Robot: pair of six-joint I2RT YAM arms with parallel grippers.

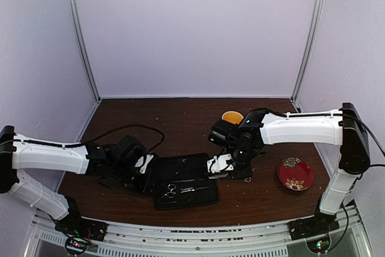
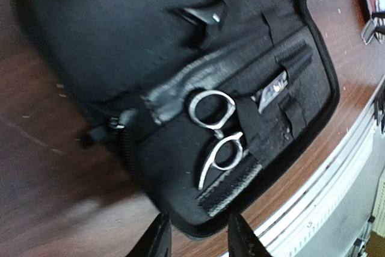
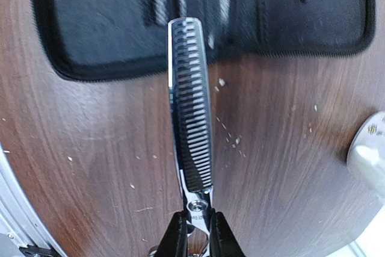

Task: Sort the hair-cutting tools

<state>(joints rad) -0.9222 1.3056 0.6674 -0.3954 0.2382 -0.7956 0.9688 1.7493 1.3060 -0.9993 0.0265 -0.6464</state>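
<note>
The black case (image 1: pixel 180 176) lies open on the table. A pair of silver scissors (image 2: pixel 214 133) is tucked in it, ring handles showing, beside a thin silver-tipped tool (image 2: pixel 272 87) under a strap. My left gripper (image 2: pixel 200 242) is at the case's near corner, its jaws apart with the zip edge between the fingertips and untouched. My right gripper (image 3: pixel 198 224) is shut on a pair of toothed thinning scissors (image 3: pixel 191 106) near the pivot. Their blade points toward the case (image 3: pixel 198 22), just above the wood. In the top view this gripper (image 1: pixel 224 168) hangs at the case's right edge.
A red floral plate (image 1: pixel 295 174) lies at the right. An orange-topped cup (image 1: pixel 232 116) stands behind the right arm, and a white object (image 3: pixel 367 154) shows at the right wrist view's edge. The metal front rail (image 2: pixel 337 185) runs close to the case.
</note>
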